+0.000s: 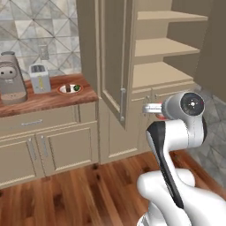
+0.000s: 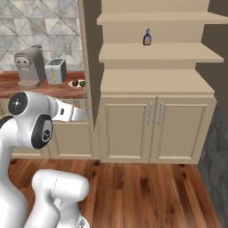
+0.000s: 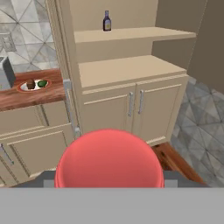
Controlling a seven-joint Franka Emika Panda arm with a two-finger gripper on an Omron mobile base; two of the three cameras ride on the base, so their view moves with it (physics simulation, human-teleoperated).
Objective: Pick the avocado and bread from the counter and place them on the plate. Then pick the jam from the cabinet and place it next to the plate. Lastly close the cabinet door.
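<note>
The jam (image 3: 109,158), a red round jar, fills the lower middle of the hand view, and my gripper (image 2: 83,115) is shut on it in front of the cabinet (image 2: 156,80). The tall cabinet door (image 1: 112,57) stands swung open, seen edge-on in the hand view (image 3: 65,70). On the counter (image 1: 44,100) to the left lies the orange-rimmed plate (image 1: 62,90). The dark-green avocado (image 3: 42,83) and the brown bread (image 3: 30,84) both rest on it.
A dark bottle (image 2: 147,37) with a pale label stands on an upper shelf. A coffee machine (image 1: 11,78) and a toaster (image 1: 39,78) sit on the counter to the left of the plate. Two short lower doors (image 2: 151,127) are shut. Wooden floor lies in front.
</note>
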